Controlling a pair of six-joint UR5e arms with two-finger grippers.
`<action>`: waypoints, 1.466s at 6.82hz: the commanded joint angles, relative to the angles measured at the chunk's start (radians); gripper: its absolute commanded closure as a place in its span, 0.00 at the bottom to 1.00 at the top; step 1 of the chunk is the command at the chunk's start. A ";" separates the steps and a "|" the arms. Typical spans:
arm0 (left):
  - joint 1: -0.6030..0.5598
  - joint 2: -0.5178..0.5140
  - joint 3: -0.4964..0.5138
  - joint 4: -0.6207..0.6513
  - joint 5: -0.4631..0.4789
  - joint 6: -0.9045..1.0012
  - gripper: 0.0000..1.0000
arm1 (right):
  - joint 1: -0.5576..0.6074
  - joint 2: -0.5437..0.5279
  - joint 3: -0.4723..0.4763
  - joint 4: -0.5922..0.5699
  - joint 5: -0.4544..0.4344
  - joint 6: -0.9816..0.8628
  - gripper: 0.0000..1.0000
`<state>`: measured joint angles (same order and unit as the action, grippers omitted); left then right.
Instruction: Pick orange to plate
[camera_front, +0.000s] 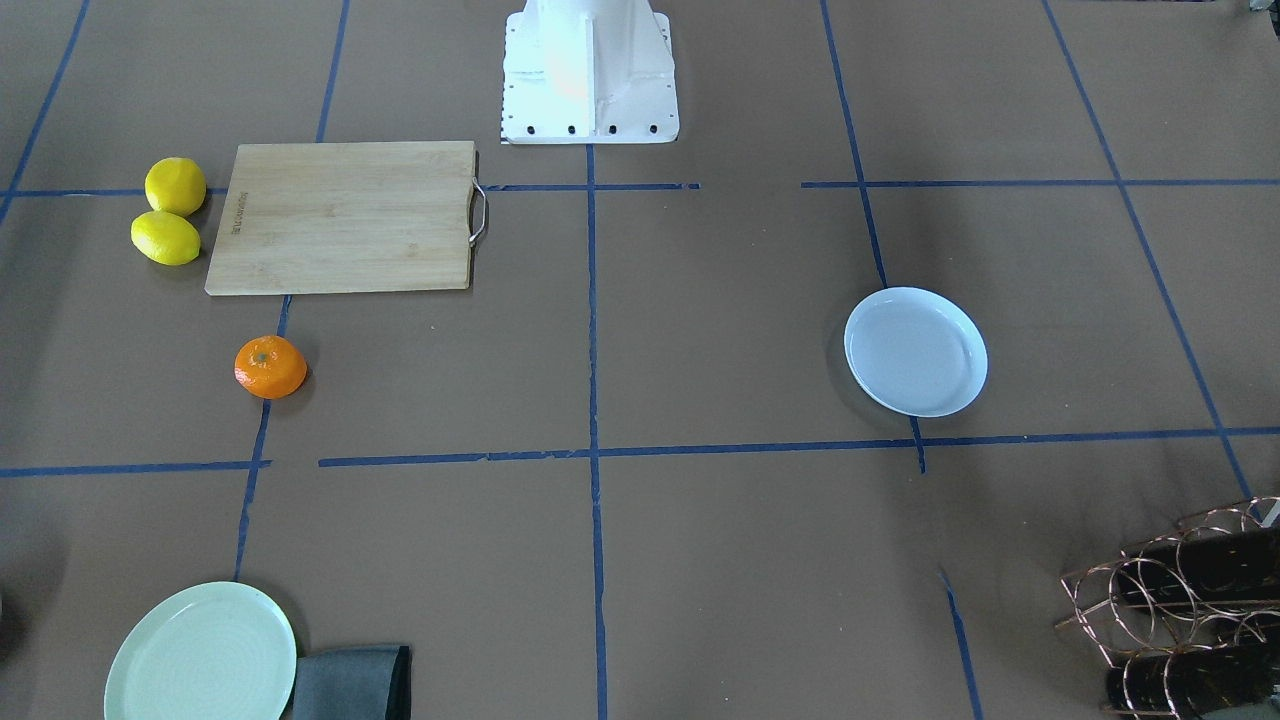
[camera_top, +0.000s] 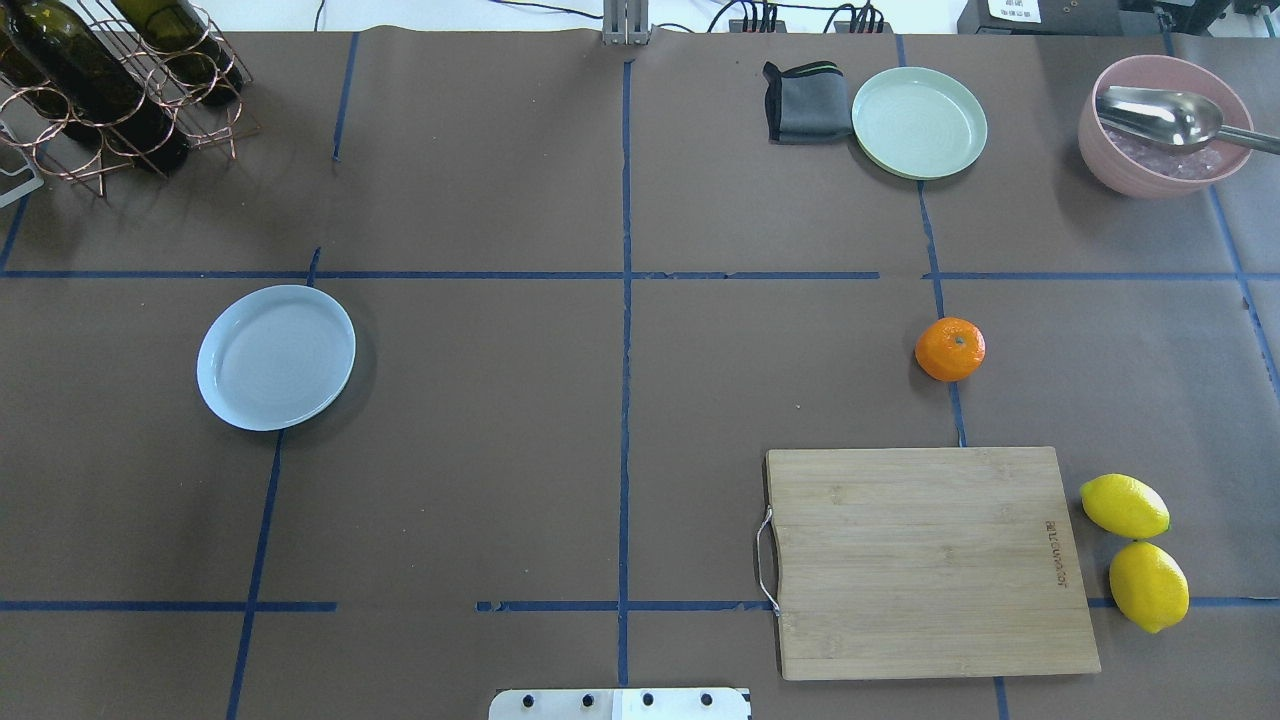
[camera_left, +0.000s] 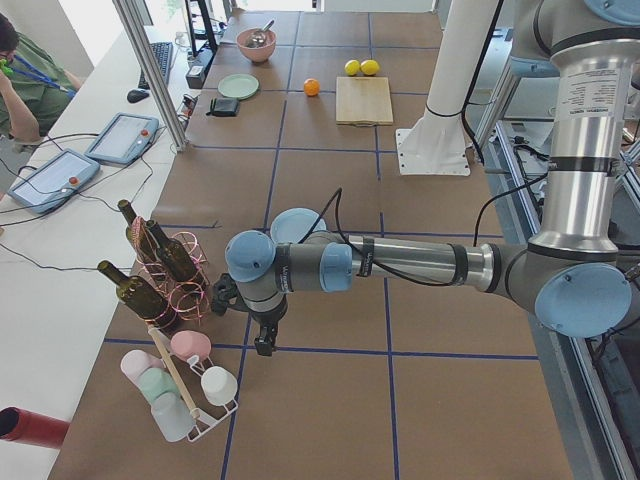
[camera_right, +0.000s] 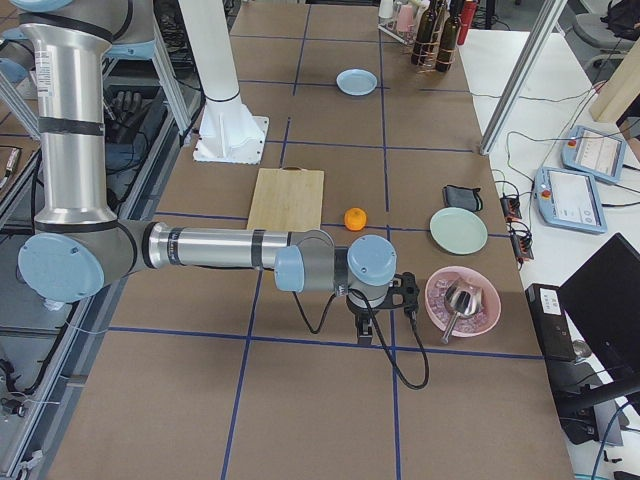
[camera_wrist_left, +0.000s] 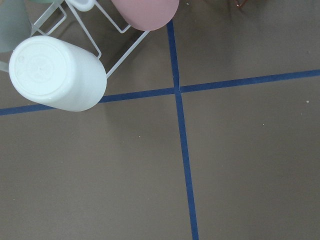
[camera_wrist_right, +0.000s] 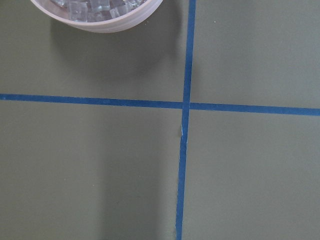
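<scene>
The orange (camera_top: 950, 349) lies on the brown table just beyond the cutting board, also seen in the front view (camera_front: 270, 367). The pale bluish-white plate (camera_top: 276, 356) sits empty far across the table on my left side (camera_front: 915, 351). Neither gripper shows in the overhead or front view. In the exterior left view my left gripper (camera_left: 262, 340) hangs past the plate beside the bottle rack. In the exterior right view my right gripper (camera_right: 365, 330) hangs next to the pink bowl, a short way from the orange (camera_right: 355, 218). I cannot tell whether either gripper is open or shut.
A wooden cutting board (camera_top: 930, 560) with two lemons (camera_top: 1135, 540) beside it lies near my base. A pale green plate (camera_top: 919, 122), grey cloth (camera_top: 805, 102) and pink bowl (camera_top: 1165, 125) with a spoon stand beyond the orange. A bottle rack (camera_top: 110, 80) and cup rack (camera_left: 185, 385) stand at my left.
</scene>
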<state>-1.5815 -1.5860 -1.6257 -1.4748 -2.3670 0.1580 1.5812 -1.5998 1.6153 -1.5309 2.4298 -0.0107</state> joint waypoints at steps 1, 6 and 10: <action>0.000 -0.008 -0.003 0.001 0.002 0.000 0.00 | 0.000 -0.002 0.000 0.006 -0.002 -0.002 0.00; 0.024 -0.080 -0.022 -0.143 0.003 -0.001 0.00 | 0.005 0.012 0.018 0.009 0.003 0.003 0.00; 0.026 -0.086 -0.017 -0.150 -0.003 -0.061 0.00 | -0.001 0.063 0.024 0.006 0.005 0.000 0.00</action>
<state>-1.5568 -1.6693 -1.6393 -1.6205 -2.3669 0.1420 1.5826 -1.5605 1.6385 -1.5217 2.4319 -0.0101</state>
